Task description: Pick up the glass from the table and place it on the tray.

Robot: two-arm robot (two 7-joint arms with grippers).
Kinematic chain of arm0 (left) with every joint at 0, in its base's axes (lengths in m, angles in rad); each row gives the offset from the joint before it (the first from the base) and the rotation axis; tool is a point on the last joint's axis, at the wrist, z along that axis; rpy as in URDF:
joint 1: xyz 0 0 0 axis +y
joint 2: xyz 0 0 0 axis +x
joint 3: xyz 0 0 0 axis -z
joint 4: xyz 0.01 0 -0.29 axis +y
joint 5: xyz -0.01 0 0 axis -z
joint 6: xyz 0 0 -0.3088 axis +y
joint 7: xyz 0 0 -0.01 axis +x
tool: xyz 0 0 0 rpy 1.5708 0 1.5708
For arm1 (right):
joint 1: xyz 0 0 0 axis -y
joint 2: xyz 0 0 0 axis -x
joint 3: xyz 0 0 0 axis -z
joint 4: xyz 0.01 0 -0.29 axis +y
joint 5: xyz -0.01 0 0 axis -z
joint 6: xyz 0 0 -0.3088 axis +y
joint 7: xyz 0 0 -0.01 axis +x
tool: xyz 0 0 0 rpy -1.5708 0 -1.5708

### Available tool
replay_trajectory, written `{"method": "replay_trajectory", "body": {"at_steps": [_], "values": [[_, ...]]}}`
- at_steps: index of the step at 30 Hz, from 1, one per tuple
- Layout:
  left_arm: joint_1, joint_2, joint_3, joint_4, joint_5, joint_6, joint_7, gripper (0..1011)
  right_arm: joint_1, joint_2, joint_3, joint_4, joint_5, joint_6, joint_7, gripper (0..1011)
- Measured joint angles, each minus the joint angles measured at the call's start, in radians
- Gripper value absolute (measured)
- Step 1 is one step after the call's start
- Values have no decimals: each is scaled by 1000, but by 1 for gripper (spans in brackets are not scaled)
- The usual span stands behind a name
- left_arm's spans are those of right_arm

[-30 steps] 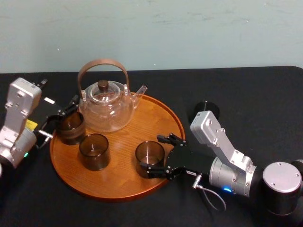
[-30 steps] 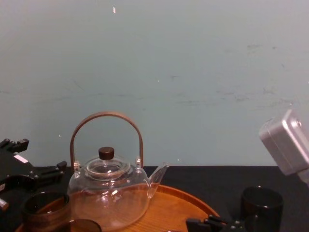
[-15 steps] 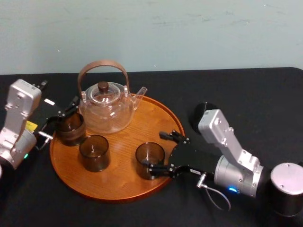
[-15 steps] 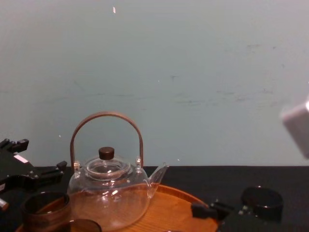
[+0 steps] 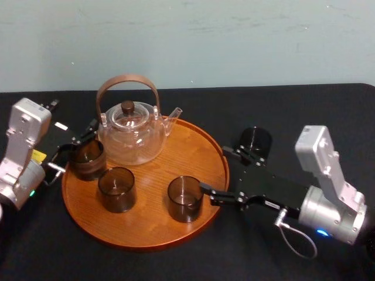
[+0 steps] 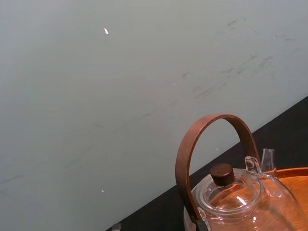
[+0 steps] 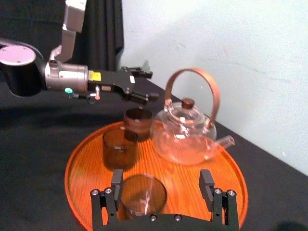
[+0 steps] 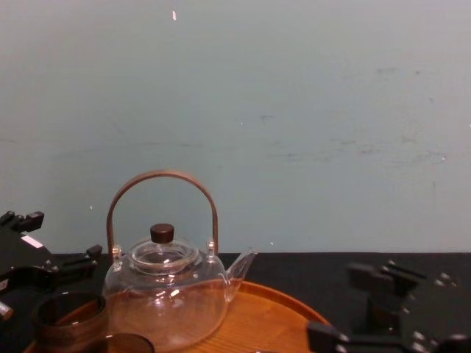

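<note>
Dark glass (image 5: 255,142) stands on the table (image 5: 328,111) just right of the tray (image 5: 146,228). Right gripper (image 5: 221,172), jaws apart, faces the nearest cup on the tray; left gripper (image 5: 81,137) idles, spread, at the tray's left.

No readable text or numbers, yellow sticker (image 5: 38,154) on the left arm (image 5: 22,137) illegible, white tag (image 5: 60,124) at its one o'clock likewise.

Right hand (image 5: 215,171) hovers above the table, reaching leftward with jaws wide open; left hand (image 5: 73,149) sits open opposite it.
</note>
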Motion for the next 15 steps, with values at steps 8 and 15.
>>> {"method": "replay_trajectory", "body": {"at_steps": [8,15], "values": [[0,0,0,0,0,0,0,1001,-78,54,61,4,33,-24,-12,1002],[0,0,0,0,0,0,0,1001,-123,80,128,26,72,-31,-28,1002]]}}
